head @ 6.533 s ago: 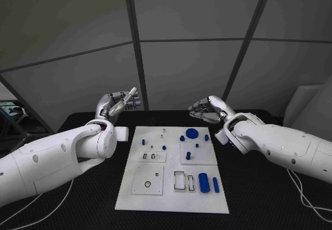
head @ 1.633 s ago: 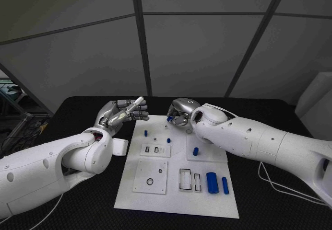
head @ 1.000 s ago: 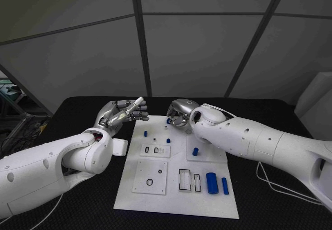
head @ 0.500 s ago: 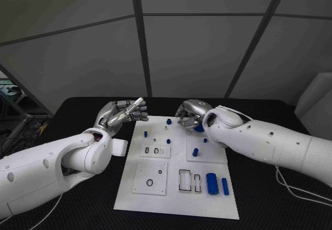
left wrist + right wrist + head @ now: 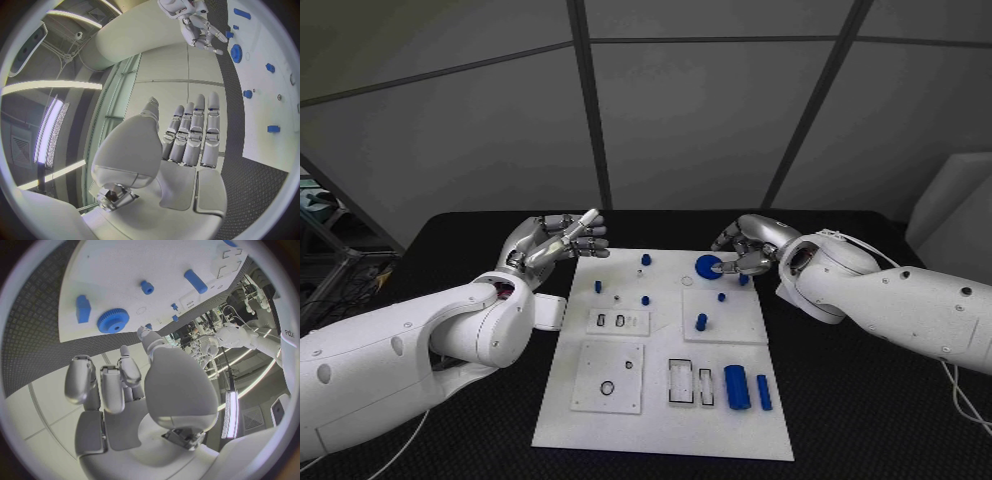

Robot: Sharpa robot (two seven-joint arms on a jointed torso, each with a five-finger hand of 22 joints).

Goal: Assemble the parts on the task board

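Observation:
The white task board (image 5: 661, 405) lies in the middle of the black table. A blue gear (image 5: 708, 267) lies at its far right corner, and my right hand (image 5: 750, 248) hovers right beside it with bent fingers and nothing in them. In the right wrist view the gear (image 5: 112, 320) lies free just beyond the thumb. A blue peg (image 5: 646, 258) stands at the board's far edge. A thick blue cylinder (image 5: 737, 385) and a thin one (image 5: 763, 391) lie near the front right. My left hand (image 5: 560, 240) is raised off the board's far left corner, fingers straight and together, empty.
Several small blue pegs stand around the board's far half, one at mid board (image 5: 700, 321). Two framed slots (image 5: 678, 381) sit beside the cylinders. Bare black table (image 5: 862, 420) surrounds the board, and grey wall panels rise behind it.
My right hand let go of a blue peg at the board's far edge, then moved right to the blue gear. The left hand stayed raised. The camera shifted slightly.

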